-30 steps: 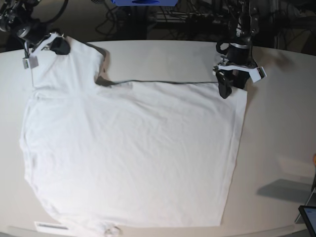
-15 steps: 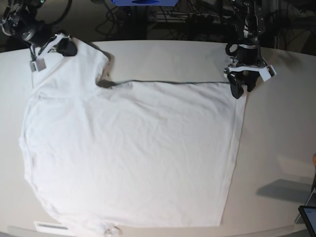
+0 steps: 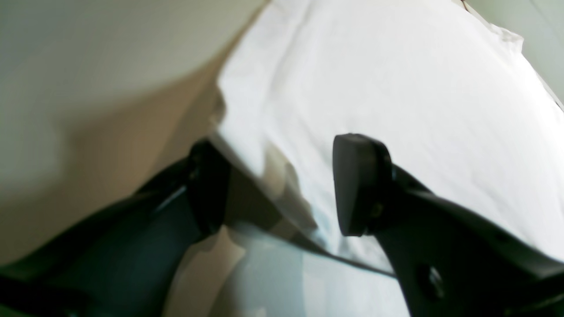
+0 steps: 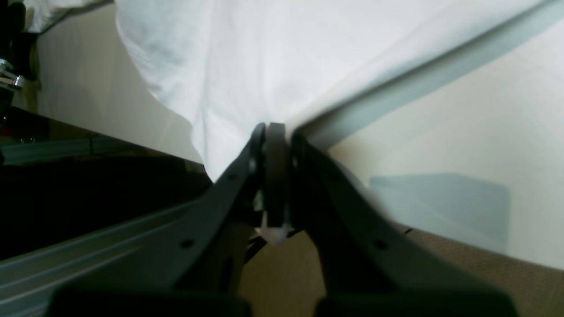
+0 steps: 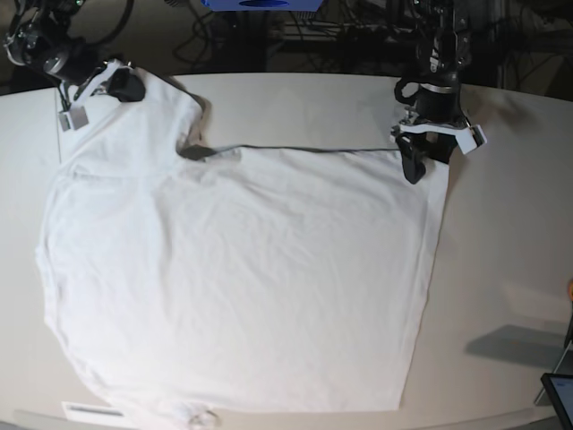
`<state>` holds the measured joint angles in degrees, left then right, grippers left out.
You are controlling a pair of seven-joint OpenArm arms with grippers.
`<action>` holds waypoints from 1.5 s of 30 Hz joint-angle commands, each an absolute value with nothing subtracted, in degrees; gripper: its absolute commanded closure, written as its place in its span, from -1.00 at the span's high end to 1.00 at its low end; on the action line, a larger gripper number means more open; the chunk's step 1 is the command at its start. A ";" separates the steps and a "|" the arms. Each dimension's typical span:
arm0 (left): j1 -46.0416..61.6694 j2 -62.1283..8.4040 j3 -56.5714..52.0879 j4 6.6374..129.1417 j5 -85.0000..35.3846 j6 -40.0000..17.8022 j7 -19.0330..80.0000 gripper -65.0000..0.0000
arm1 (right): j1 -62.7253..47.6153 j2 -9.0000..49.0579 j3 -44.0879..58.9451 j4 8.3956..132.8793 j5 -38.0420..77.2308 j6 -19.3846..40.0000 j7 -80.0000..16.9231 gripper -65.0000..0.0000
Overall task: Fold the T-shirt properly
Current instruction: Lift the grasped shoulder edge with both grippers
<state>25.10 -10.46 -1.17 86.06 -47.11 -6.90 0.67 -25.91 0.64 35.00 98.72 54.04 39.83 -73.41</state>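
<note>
T-shirt (image 5: 242,269) edges reach tabletop (image 5: 510,233) front rim.

Left end effector (image 3: 277,185) jaws apart, straddling T-shirt (image 3: 396,97) edge; cloth runs toward 1 o'clock; surface (image 3: 88,66) at 10 o'clock.

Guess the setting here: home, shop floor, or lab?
Most likely a robotics lab bench. A white T-shirt lies spread on a large off-white table between two black robot arms, and cables and dark equipment crowd the space behind the table. Nothing domestic shows.
</note>
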 commanded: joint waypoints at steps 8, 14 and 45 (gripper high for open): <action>26.24 -10.15 -1.19 85.41 -48.84 -6.29 5.49 -0.78 | -26.24 1.10 35.38 99.38 54.29 40.00 -73.54 -1.00; 27.38 -10.42 -1.36 85.58 -48.84 -6.29 5.41 -0.89 | -27.03 1.27 35.47 99.38 54.29 40.00 -73.10 -1.00; 42.33 -14.55 -1.36 109.58 -48.66 -1.01 5.41 -1.00 | -32.04 10.51 35.38 111.87 63.52 40.00 -67.65 -1.00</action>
<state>41.78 -14.15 -1.08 108.40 -48.34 -0.49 6.87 -32.14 10.15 35.05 110.72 62.26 39.53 -68.79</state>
